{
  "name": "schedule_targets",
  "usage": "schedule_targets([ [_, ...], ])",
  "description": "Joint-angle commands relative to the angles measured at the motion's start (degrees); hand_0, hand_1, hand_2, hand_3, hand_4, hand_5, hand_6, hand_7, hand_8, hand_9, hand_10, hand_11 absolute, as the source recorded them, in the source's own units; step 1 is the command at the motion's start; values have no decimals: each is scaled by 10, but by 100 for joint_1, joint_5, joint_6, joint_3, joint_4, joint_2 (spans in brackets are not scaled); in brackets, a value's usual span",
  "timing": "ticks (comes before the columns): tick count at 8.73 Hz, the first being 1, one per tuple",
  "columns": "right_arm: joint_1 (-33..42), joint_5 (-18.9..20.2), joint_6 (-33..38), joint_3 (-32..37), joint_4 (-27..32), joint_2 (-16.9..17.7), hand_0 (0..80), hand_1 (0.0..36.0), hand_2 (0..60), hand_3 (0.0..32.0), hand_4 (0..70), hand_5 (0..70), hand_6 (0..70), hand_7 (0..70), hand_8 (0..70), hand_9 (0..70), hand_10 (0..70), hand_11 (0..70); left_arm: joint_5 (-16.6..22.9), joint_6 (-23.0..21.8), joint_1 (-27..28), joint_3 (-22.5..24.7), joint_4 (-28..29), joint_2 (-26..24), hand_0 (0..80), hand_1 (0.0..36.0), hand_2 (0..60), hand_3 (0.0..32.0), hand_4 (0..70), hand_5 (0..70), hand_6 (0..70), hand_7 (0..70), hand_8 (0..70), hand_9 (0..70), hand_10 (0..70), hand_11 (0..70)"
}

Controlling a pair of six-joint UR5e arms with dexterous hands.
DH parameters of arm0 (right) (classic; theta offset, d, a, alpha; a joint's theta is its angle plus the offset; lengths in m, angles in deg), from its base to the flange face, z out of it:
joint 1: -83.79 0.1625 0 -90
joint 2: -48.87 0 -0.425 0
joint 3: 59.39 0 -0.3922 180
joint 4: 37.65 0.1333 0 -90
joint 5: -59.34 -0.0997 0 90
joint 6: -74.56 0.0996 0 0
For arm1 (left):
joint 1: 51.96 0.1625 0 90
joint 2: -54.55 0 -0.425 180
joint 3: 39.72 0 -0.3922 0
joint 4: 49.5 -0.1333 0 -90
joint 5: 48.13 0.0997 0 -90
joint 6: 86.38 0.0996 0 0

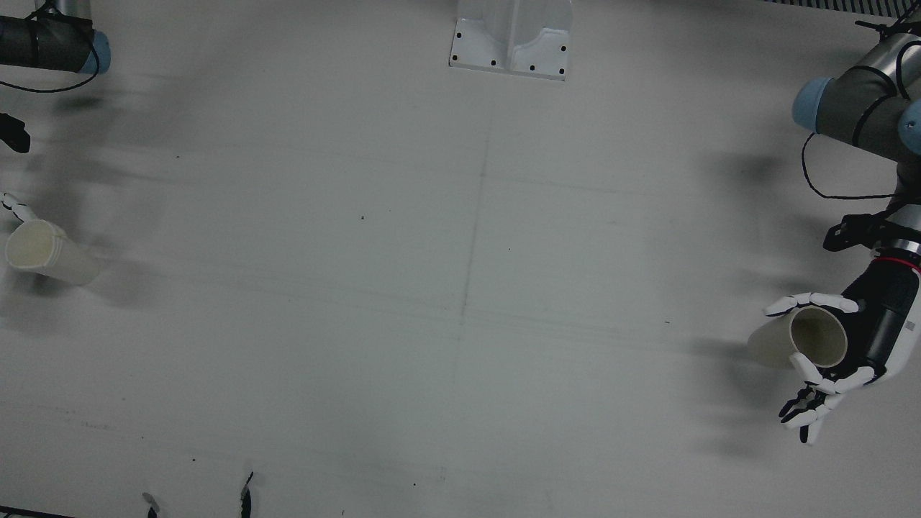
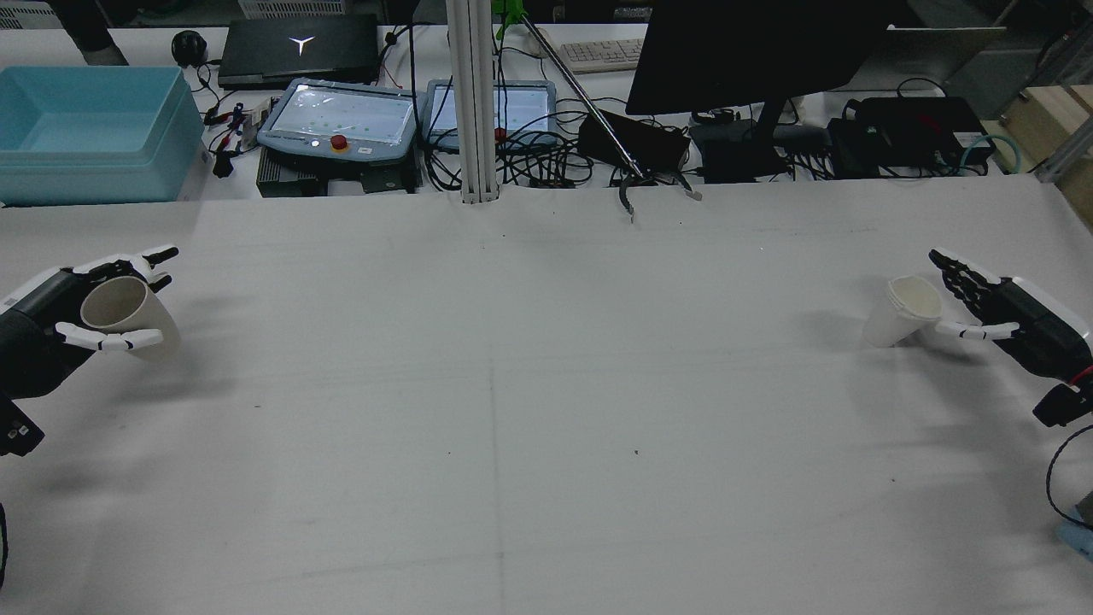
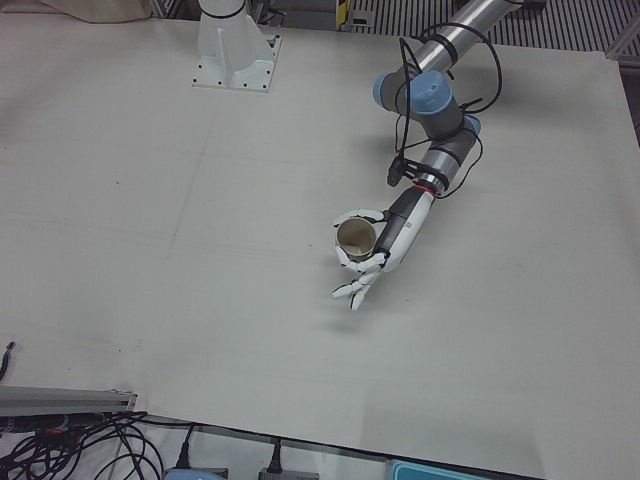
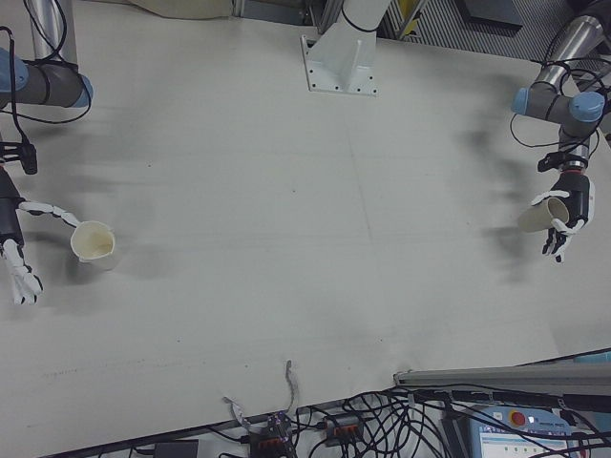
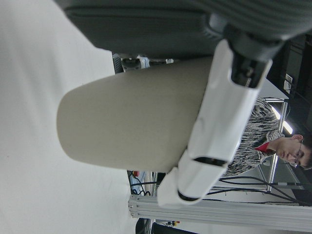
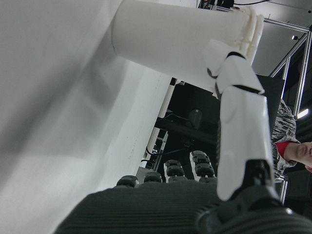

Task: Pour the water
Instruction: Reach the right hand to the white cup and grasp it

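While you watch, two cups sit near opposite desk edges.
Your left hand clasps one cup; your right hand, fingers spread, touches the other cup.

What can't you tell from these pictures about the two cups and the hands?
- Water: neither cup's inside shows clearly; the left cup's is too dim and the right cup's too small to judge.
- Right hand: the front view's left edge cuts it off; whether it touches the cup is unclear.
- Left hand: the cup hides its palm in the left hand view, so grip firmness is uncertain.
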Motion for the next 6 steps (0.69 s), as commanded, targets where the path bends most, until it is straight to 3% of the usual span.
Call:
schedule_targets([
  [1,-119,-10,-361,-324,-68,0,648,337,203,0,0,96,76,50,19,8,0,0,0,-5,0,-34,0,6,800,360,600,0,621,700,157,153,48,27,69,140],
  [4,-269,-36,-467,-430,-77,-35,652,343,256,0,34,96,103,114,32,30,0,0,0,-14,0,-17,122,198,800,360,600,0,620,700,157,152,50,27,69,140],
  [6,-339,-63,-608,-501,-86,-53,694,358,295,0,93,100,128,185,41,53,0,0,-9,-14,-9,-17,184,260,800,360,600,0,617,700,157,154,51,28,69,140],
])
